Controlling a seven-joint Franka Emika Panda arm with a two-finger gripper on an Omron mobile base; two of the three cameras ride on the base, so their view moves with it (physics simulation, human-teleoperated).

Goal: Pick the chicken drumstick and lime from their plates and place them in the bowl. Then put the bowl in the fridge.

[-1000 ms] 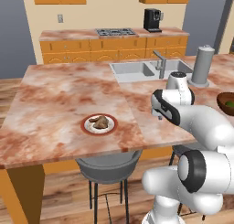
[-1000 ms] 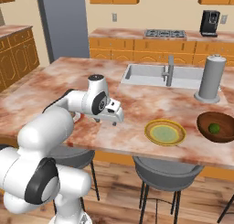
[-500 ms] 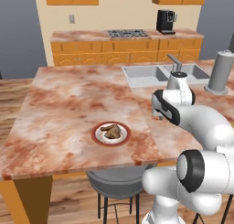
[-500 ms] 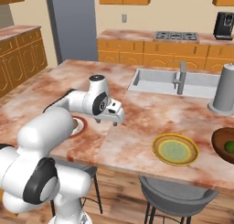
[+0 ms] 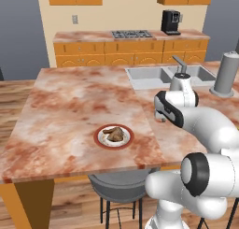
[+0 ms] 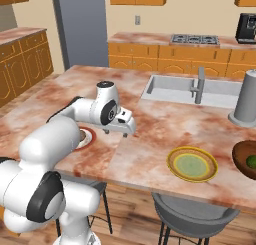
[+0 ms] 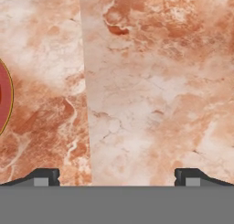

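Left base view: chicken drumstick (image 5: pixel 114 133) lies on the red-rimmed plate (image 5: pixel 99 140), near the front edge of the table (image 5: pixel 70 106). The end effector (image 5: pixel 164 115) hangs over the table to the right of that plate, apart from it and nothing in it. Sink (image 5: pixel 161 75) and a grey canister (image 5: pixel 225 74) sit further back on the right.

Right base view: the arm covers most of the red-rimmed plate; only its right part shows past the arm. The yellow-rimmed plate (image 6: pixel 192 164) stands bare, well apart to the right. At the right edge the lime (image 6: pixel 252 161) already sits inside the bowl (image 6: pixel 241 154). The fridge (image 6: pixel 81 29) is not in view. Judgement: drumstick pick-up is the step in hand.

Hand view: fingertips (image 7: pixel 45 176) stand wide apart over bare marble; an edge of the red-rimmed plate shows at the left border, so the end effector is open and off-target.

Risks: descending from here would close on the table, not the meat. The drumstick is lumpy, so an off-centre pinch could roll it off the plate or drag the plate toward the table edge.
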